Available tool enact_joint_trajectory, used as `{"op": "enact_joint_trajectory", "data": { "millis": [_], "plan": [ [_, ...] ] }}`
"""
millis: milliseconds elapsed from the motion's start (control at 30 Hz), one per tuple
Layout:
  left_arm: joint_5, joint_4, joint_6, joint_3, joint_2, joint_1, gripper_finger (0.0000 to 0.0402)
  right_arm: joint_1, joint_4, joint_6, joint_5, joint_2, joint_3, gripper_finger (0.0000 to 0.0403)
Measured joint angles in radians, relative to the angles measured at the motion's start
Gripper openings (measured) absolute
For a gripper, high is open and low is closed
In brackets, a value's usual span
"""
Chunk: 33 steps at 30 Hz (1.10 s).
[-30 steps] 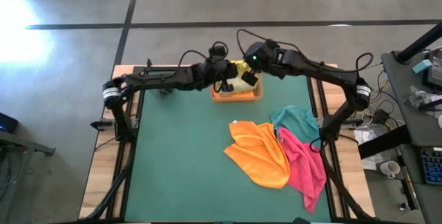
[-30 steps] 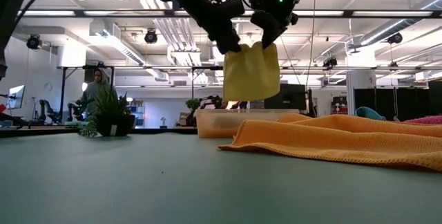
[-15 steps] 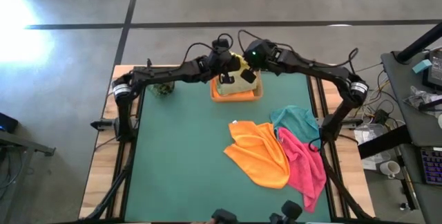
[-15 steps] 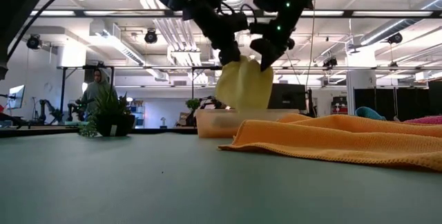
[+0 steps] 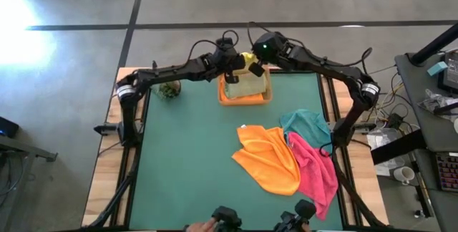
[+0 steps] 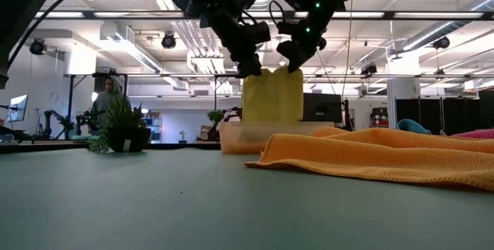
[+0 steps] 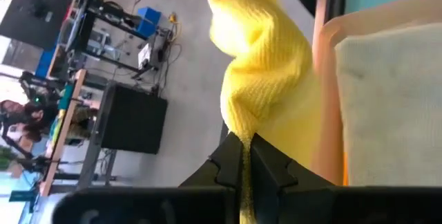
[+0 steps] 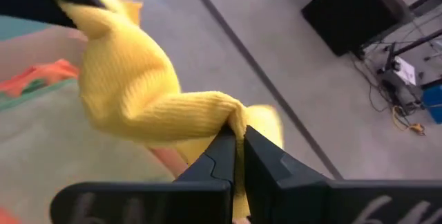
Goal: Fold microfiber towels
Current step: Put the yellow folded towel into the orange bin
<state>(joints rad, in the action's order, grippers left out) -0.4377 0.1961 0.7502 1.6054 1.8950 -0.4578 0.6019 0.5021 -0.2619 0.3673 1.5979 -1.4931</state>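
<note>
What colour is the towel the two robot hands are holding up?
Yellow. The soft yellow microfiber towel shows best in the low view, hanging over the shallow tan tray.

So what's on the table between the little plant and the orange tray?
Nothing. In the high view, only bare green mat lies between the plant ball and the tray; the left arm passes above that stretch.

Yellow towel [image 6: 272, 94], plain; orange towel [image 5: 270, 158]; pink towel [image 5: 315, 172]; teal towel [image 5: 306, 125]; a pale olive towel [image 5: 245, 87] in the tray [image 5: 245, 101], which looks orange from above, tan from table level; green mat [image 5: 186, 160]; dark arms.
</note>
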Motion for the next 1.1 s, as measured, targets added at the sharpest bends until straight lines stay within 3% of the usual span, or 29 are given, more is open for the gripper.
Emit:
{"op": "enact_joint_trajectory", "data": {
  "millis": [200,367,467,733,1100],
  "plan": [
    [0.003,0.114,-0.024,-0.002,-0.002,-0.005,0.0000,-0.008,0.062,0.055,-0.062,0.007,0.026,0.0008],
    [0.125,0.214,-0.171,-0.010,-0.002,0.003,0.0000,-0.036,0.117,0.118,-0.086,0.009,0.072,0.0008],
    [0.147,0.250,-0.220,-0.015,-0.002,0.007,0.0000,-0.050,0.152,0.147,-0.123,0.009,0.093,0.0008],
    [0.186,0.394,-0.224,-0.023,-0.014,0.034,0.0000,-0.082,0.205,0.205,-0.210,0.009,0.113,0.0008],
    [0.254,0.355,-0.221,-0.101,0.001,0.049,0.0000,-0.078,0.238,0.225,-0.237,0.078,0.126,0.0008]
  ]
}}
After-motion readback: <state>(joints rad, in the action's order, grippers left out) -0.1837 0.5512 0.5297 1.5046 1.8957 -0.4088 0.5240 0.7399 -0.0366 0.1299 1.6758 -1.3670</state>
